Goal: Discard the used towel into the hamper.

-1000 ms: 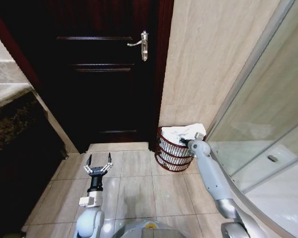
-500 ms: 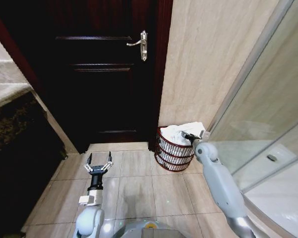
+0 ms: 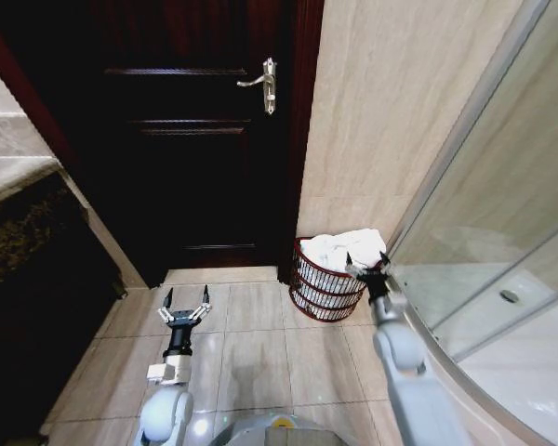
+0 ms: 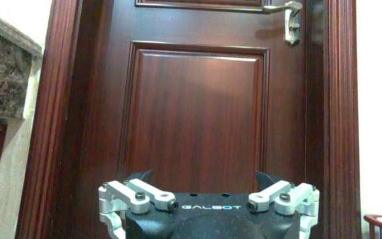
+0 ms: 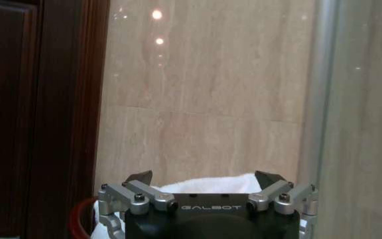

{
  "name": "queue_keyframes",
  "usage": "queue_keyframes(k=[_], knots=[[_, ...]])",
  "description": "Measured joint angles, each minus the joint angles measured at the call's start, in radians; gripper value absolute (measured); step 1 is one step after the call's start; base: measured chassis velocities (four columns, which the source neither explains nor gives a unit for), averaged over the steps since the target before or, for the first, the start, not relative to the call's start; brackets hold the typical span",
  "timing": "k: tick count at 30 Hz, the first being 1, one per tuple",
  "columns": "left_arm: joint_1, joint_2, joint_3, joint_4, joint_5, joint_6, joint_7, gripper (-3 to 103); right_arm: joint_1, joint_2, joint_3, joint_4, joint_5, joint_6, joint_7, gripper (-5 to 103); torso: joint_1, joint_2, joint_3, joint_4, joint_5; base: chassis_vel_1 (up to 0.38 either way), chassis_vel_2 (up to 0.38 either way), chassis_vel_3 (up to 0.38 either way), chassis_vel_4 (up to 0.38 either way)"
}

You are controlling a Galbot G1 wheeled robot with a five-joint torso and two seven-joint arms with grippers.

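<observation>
The white towel (image 3: 345,247) lies bunched in the top of the hamper (image 3: 322,287), a dark reddish-brown openwork basket on the floor where the door frame meets the beige wall. My right gripper (image 3: 366,262) hangs open just in front of the basket's near right rim, apart from the towel. Past its fingers in the right wrist view, the towel (image 5: 204,183) and a bit of the hamper's red rim (image 5: 79,219) show. My left gripper (image 3: 185,304) is open and idle over the floor tiles, left of the hamper, facing the door.
A dark wooden door (image 3: 181,139) with a silver handle (image 3: 263,85) stands behind. A curved glass shower enclosure (image 3: 502,269) runs close along the right. A dark marble counter (image 3: 23,232) is on the left. Tiled floor (image 3: 251,344) lies between.
My right gripper has let go of the towel and drawn back from over the hamper toward me, with fingers now open. The towel stays in the hamper. The left arm is unmoved.
</observation>
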Motion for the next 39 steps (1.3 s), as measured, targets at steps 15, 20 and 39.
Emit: queue_keyframes(k=[15,20,39], knots=[[0.022,0.014,0.005,-0.005,-0.004,0.007,0.005,100,-0.235,0.024,0.044,0.075,0.031,0.162,-0.005,100,0.000,0.000,0.000,0.0001,0.0001,0.000,0.000,0.000,0.000],[0.022,0.010,0.007,-0.004,0.006,0.008,0.007,100,-0.230,0.022,0.047,0.083,0.032,0.151,-0.007,100,0.000,0.000,0.000,0.0002,0.0000,0.000,0.000,0.000,0.000],[0.029,0.000,0.003,-0.019,0.010,0.000,-0.003,100,-0.070,0.027,0.027,0.106,0.083,-0.160,0.023,100,0.001,0.000,0.000,-0.0002,0.0001,-0.105,0.105,0.092,-0.110]])
